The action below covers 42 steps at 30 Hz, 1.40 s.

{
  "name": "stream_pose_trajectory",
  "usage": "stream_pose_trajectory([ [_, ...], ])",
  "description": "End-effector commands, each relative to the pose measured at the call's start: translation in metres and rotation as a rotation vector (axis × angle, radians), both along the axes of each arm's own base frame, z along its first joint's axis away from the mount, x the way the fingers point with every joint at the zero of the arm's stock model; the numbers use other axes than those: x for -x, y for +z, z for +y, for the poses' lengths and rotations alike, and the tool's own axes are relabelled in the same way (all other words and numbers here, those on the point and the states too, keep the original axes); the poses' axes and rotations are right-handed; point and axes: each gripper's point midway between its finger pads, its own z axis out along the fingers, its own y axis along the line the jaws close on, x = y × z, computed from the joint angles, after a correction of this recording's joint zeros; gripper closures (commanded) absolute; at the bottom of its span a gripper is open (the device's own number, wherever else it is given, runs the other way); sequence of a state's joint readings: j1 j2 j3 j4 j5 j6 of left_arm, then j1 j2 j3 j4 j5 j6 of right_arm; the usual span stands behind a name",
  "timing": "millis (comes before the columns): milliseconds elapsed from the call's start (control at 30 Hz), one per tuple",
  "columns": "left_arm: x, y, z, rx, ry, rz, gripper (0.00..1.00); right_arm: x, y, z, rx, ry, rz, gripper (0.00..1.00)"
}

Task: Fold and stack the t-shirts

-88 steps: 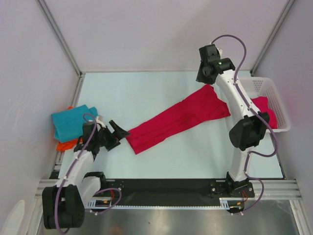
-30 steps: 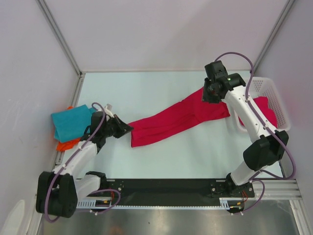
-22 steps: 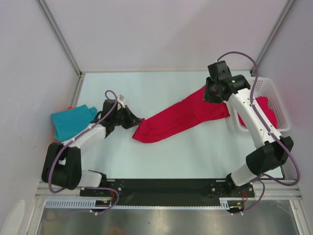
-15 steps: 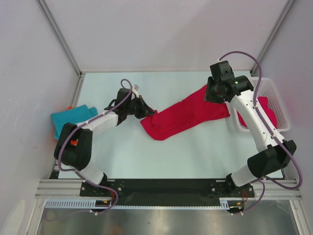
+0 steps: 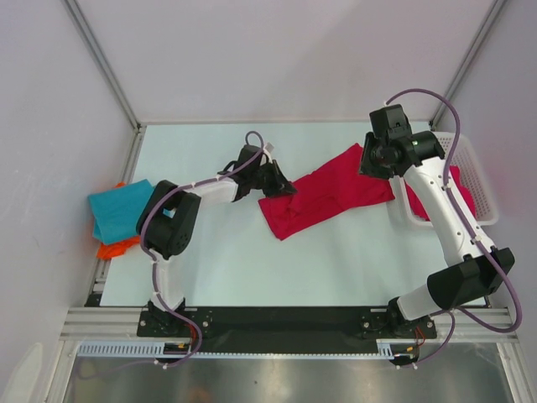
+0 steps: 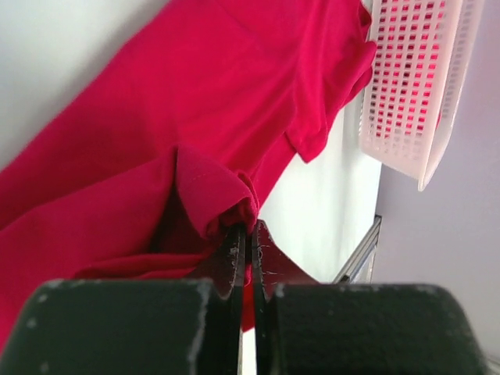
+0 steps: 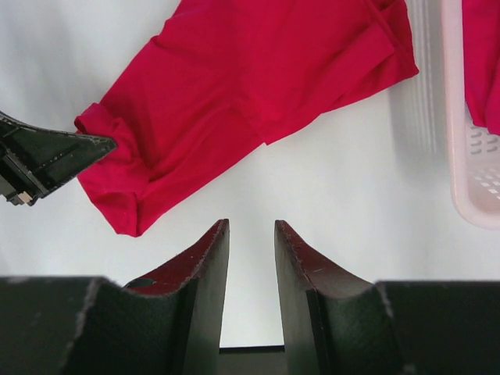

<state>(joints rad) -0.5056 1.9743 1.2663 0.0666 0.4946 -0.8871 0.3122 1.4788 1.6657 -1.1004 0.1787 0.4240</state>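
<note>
Pinching a fold of the crimson t-shirt (image 6: pixel 234 94), your left end effector (image 6: pixel 248 230) is clamped tight (right end effector (image 7: pixel 251 226) gapes, empty).

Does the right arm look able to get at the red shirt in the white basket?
Probably yes. Its tool is open and empty, the basket stands close beside it with an open top, and nothing lies on the red shirt inside.

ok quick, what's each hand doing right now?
Left hand: closed, pinching a bunched edge of the red t-shirt.
Right hand: open, holding nothing.
</note>
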Motion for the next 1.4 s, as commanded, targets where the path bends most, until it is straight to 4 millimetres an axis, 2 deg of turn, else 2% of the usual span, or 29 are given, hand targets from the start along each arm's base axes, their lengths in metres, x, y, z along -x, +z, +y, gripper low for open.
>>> stream_pose_trajectory([
  [0, -0.006, 0.022, -0.016, 0.063, -0.024, -0.038, 0.68, 0.008, 0.005, -0.009, 0.021, -0.001, -0.01, 0.65],
  [33, -0.005, 0.018, -0.014, 0.047, -0.023, -0.027, 0.45, 0.008, 0.004, -0.008, 0.02, 0.001, -0.005, 0.65],
  [67, -0.006, 0.018, -0.013, 0.033, -0.016, -0.031, 0.01, 0.008, 0.002, -0.008, 0.019, 0.001, -0.003, 0.65],
  [233, -0.007, 0.025, 0.001, -0.054, 0.003, -0.066, 0.0, 0.009, -0.004, -0.006, 0.011, 0.005, 0.012, 0.65],
  [267, -0.008, 0.035, 0.005, -0.06, 0.015, -0.09, 0.0, 0.009, -0.004, -0.005, 0.008, 0.006, 0.011, 0.65],
  [333, -0.009, 0.035, 0.016, -0.106, 0.046, -0.113, 0.0, 0.009, -0.006, -0.005, 0.007, 0.007, 0.015, 0.65],
  [367, -0.008, 0.047, 0.02, -0.109, 0.056, -0.142, 0.0, 0.009, -0.007, -0.005, 0.007, 0.006, 0.017, 0.65],
  [433, -0.007, 0.044, 0.036, -0.17, 0.091, -0.164, 0.0, 0.011, -0.009, -0.005, 0.009, 0.009, 0.023, 0.65],
  [467, -0.004, 0.056, 0.04, -0.172, 0.101, -0.197, 0.0, 0.01, -0.01, -0.005, 0.009, 0.007, 0.021, 0.65],
  [533, -0.001, 0.049, 0.056, -0.239, 0.135, -0.209, 0.0, 0.012, -0.013, -0.004, 0.006, 0.013, 0.027, 0.66],
  [633, 0.003, 0.052, 0.074, -0.297, 0.179, -0.244, 0.0, 0.011, -0.017, -0.002, -0.001, 0.017, 0.03, 0.66],
  [700, 0.006, 0.043, 0.08, -0.319, 0.182, -0.232, 0.0, 0.012, -0.019, 0.0, -0.005, 0.021, 0.036, 0.66],
  [900, 0.011, 0.005, 0.081, -0.345, 0.164, -0.167, 0.0, 0.013, -0.02, -0.002, 0.003, 0.021, 0.036, 0.66],
  [1033, 0.012, -0.018, 0.074, -0.331, 0.144, -0.134, 0.01, 0.016, -0.021, -0.006, 0.012, 0.013, 0.038, 0.66],
  [1133, 0.013, -0.024, 0.068, -0.308, 0.132, -0.12, 0.0, 0.017, -0.022, -0.008, 0.017, 0.009, 0.042, 0.66],
  [1367, 0.013, -0.021, 0.061, -0.279, 0.113, -0.128, 0.0, 0.017, -0.022, -0.009, 0.017, 0.002, 0.044, 0.66],
])
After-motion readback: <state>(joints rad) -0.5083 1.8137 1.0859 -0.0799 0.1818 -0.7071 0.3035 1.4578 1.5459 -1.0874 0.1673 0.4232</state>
